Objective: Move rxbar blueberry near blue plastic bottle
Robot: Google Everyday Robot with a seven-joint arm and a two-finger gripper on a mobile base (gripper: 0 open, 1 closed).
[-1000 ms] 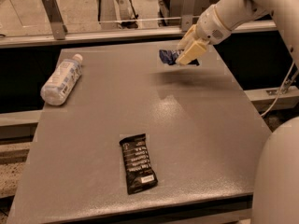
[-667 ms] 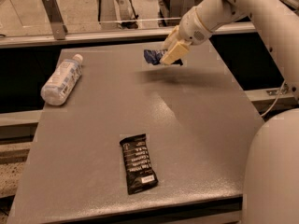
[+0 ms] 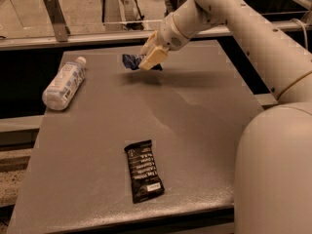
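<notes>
My gripper [image 3: 146, 61] is at the far middle of the grey table [image 3: 195, 130], held above its surface. It is shut on the rxbar blueberry [image 3: 130, 61], a small dark blue wrapper whose end sticks out to the left of the fingers. The blue plastic bottle [image 3: 63, 83], clear with a white cap and a pale label, lies on its side at the far left of the table. The bar is well to the right of the bottle and apart from it.
A larger black wrapped bar [image 3: 143, 170] with white text lies near the table's front edge. A metal bracket [image 3: 55, 16] stands behind the table at the far left. My white arm reaches in from the right, with the robot's body [image 3: 275, 179] at the lower right.
My gripper has carried the blue bar leftward along the far side of the table, toward the bottle. The bottle and the black bar have not moved.
</notes>
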